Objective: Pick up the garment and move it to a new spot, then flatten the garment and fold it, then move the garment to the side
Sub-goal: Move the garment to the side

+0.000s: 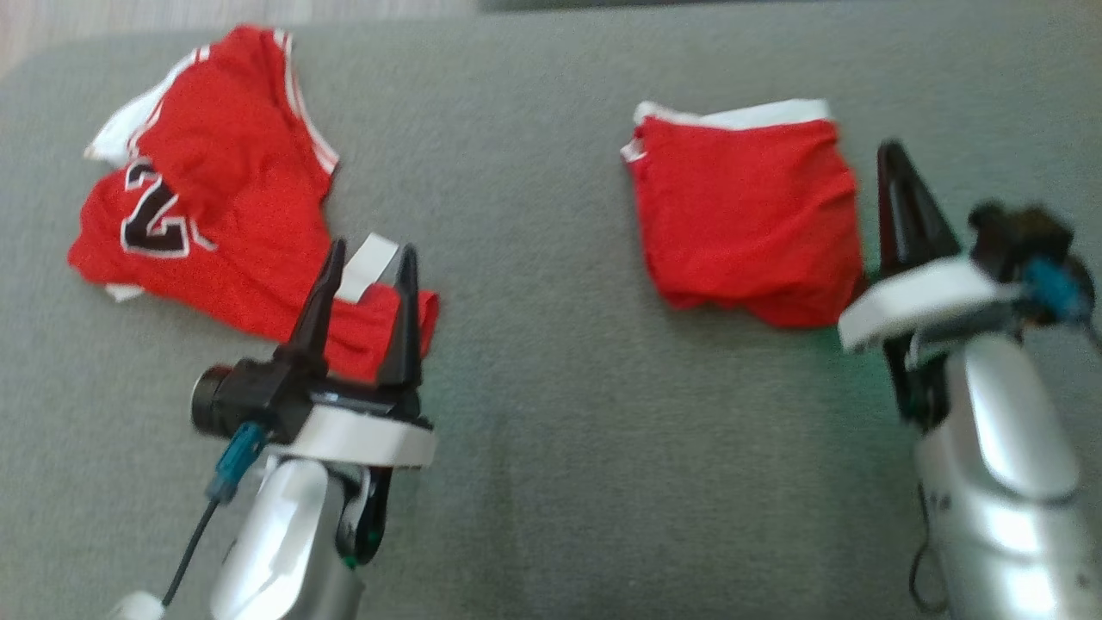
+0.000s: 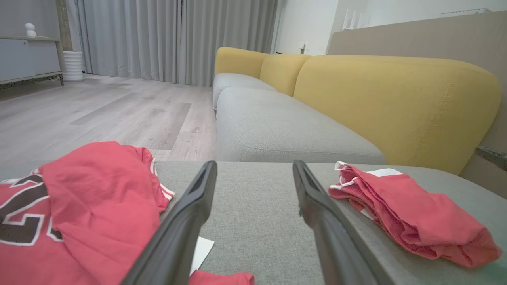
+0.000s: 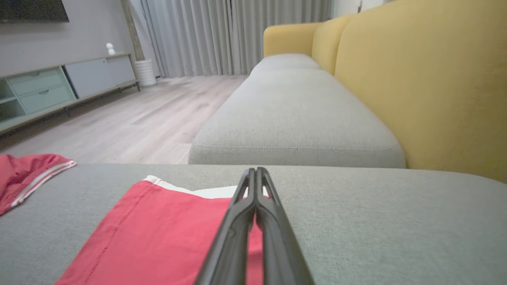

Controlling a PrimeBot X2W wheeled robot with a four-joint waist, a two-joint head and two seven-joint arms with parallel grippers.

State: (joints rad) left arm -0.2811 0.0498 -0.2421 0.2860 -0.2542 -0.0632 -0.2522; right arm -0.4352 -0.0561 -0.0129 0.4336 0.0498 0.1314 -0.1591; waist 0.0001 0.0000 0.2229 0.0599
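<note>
Apparently one round of the work was finished and another had not begun. On the right half of the grey upholstered seat (image 1: 534,362) lay the red shorts (image 1: 749,215), folded into a compact, fairly square packet with the white waistband along the far edge, well apart from the other cloth. That looked like a garment already flattened, folded and set to the side. The right tool (image 1: 894,159) stood just beside the packet's right edge. In the right wrist view its two fingers were pressed together with no cloth pinched between them, so it seemed to hold nothing. On the left half lay the red jersey (image 1: 215,189), rumpled, its black number partly turned under and its white-trimmed openings bunched. Nothing about it suggested it had been spread out. The left tool (image 1: 372,250) hung over the jersey's near corner with its fingers spread wide and nothing between them. By my reading, the jersey had the whole sequence ahead of it: lifting to a new spot, smoothing, folding and shifting aside.
</note>
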